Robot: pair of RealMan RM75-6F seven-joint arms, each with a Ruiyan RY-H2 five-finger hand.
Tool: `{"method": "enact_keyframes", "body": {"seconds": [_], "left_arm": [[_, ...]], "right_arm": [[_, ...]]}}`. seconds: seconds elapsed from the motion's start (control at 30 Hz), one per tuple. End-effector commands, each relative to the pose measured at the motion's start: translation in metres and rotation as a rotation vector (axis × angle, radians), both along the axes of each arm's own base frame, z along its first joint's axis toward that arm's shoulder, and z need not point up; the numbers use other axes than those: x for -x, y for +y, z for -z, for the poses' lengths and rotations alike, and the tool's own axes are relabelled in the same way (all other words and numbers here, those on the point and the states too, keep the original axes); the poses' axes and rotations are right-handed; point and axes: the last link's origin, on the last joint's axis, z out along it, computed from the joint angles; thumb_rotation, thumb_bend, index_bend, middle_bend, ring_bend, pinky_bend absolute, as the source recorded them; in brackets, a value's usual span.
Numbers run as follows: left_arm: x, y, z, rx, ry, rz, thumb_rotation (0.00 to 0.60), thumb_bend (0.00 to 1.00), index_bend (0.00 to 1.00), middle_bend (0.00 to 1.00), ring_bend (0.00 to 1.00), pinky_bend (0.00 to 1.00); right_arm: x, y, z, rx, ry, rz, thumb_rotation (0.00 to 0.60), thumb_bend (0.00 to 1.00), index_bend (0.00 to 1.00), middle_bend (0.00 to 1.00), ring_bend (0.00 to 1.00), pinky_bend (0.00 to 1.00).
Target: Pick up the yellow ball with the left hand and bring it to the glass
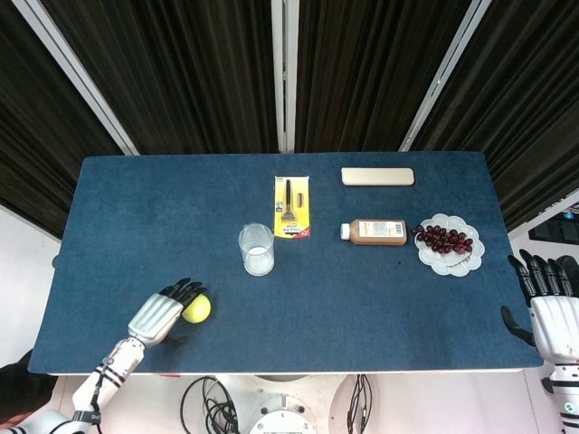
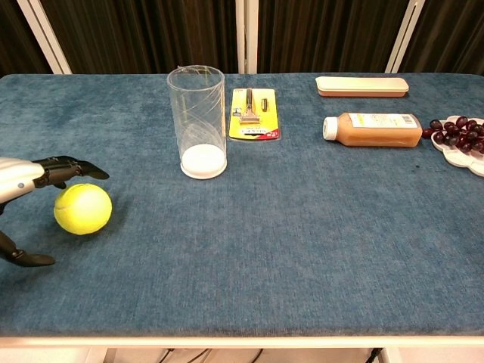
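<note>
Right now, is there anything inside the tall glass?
The glass looks empty: its clear wall shows only the blue table behind it, and its bottom is white. The yellow ball sits outside it, next to the left hand.
</note>
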Motion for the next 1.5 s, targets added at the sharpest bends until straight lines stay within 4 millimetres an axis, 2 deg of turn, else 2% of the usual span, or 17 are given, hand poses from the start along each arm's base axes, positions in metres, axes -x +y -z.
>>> {"method": "enact_keyframes", "body": {"seconds": [0.03, 0.37, 0.47, 0.63, 0.73, 0.83, 1.03, 1.17, 1.37, 1.5], "left_arm": [[-0.003, 0.003, 0.003, -0.009, -0.017, 0.012, 0.600, 0.17, 0.17, 0.14, 0.10, 0.36], [-0.006, 0.012, 0.012, -0.070, -0.072, 0.062, 0.600, 0.20, 0.40, 0.38, 0.35, 0.65], [-0.006, 0.013, 0.014, -0.089, -0.080, 0.060, 0.600, 0.20, 0.44, 0.43, 0.42, 0.69], [-0.007, 0.014, 0.014, -0.102, -0.086, 0.066, 0.600, 0.21, 0.46, 0.46, 0.47, 0.72], [-0.013, 0.017, 0.006, -0.142, -0.120, 0.081, 0.600, 0.22, 0.47, 0.47, 0.48, 0.73], [-0.023, 0.023, -0.012, -0.198, -0.162, 0.101, 0.600, 0.22, 0.48, 0.47, 0.48, 0.73], [-0.056, 0.049, -0.053, -0.311, -0.181, 0.163, 0.600, 0.23, 0.48, 0.47, 0.48, 0.73], [-0.092, 0.065, -0.073, -0.346, -0.173, 0.225, 0.600, 0.26, 0.48, 0.47, 0.48, 0.73], [-0.135, 0.084, -0.082, -0.355, -0.245, 0.259, 0.600, 0.26, 0.48, 0.47, 0.48, 0.73], [-0.151, 0.091, -0.072, -0.315, -0.260, 0.258, 0.600, 0.26, 0.48, 0.47, 0.48, 0.73]], "right_arm": [[0.000, 0.000, 0.000, 0.000, 0.000, 0.000, 0.600, 0.32, 0.00, 0.00, 0.00, 0.00], [0.001, 0.000, -0.001, 0.003, 0.002, 0.005, 0.600, 0.32, 0.00, 0.00, 0.00, 0.00], [0.001, 0.000, -0.001, 0.002, 0.001, 0.007, 0.600, 0.32, 0.00, 0.00, 0.00, 0.00], [0.002, 0.000, -0.001, 0.005, 0.001, 0.007, 0.600, 0.32, 0.00, 0.00, 0.00, 0.00], [0.002, 0.000, -0.002, 0.008, 0.001, 0.007, 0.600, 0.32, 0.00, 0.00, 0.00, 0.00], [0.003, 0.000, -0.003, 0.010, 0.002, 0.008, 0.600, 0.32, 0.00, 0.00, 0.00, 0.00], [0.002, -0.001, -0.001, 0.005, -0.001, 0.006, 0.600, 0.32, 0.00, 0.00, 0.00, 0.00], [0.001, -0.001, 0.000, 0.002, 0.000, 0.002, 0.600, 0.32, 0.00, 0.00, 0.00, 0.00], [0.002, -0.001, -0.001, 0.005, 0.001, 0.007, 0.600, 0.32, 0.00, 0.00, 0.00, 0.00], [0.003, -0.002, -0.001, 0.003, 0.001, 0.010, 0.600, 0.32, 0.00, 0.00, 0.00, 0.00]]}}
